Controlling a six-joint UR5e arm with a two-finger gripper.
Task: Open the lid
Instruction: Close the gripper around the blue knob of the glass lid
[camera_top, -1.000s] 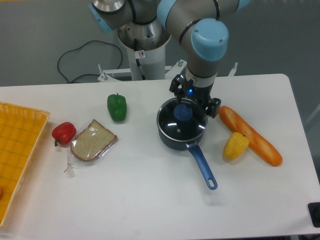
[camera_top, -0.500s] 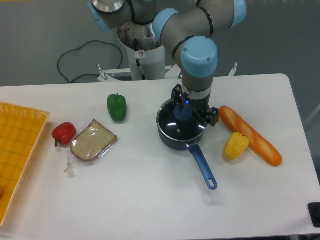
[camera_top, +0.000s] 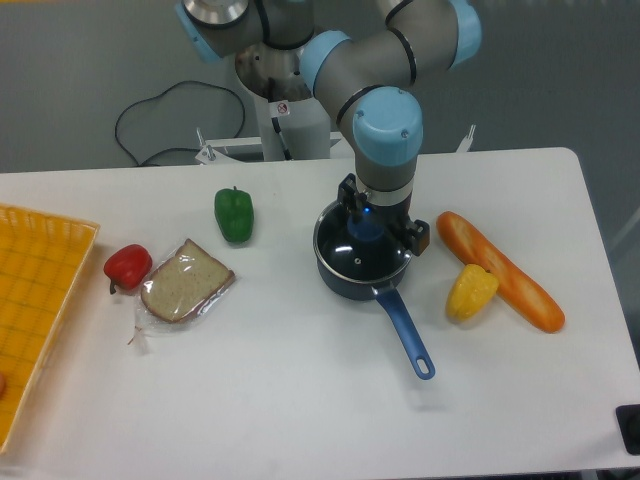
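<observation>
A: Start at the front. What lies nearest the camera?

B: The pan handle, pointing at us and a little to the right. Behind it sits the pan itself, with the lid still seated flat on its rim.

A: And the knob?

B: The knob shows only partly, blue, toward the far side of the glass as seen here. The gripper is right over it, pointing down, so the lid lies straight below the tool rather than off to any side. By my reading, the coming move turns on a plain vertical lift.

A: Are the fingers on the knob?

B: No. They stand apart above it and have not closed on the knob.

A: Any long axis to mind?

B: The lid is round, so none. Only the pan's handle has a direction, and it runs away from the arm.

A: What else is about?

B: A yellow pepper and baguette to the right; bread, a red pepper and a basket to the left; a green pepper farther back.
</observation>
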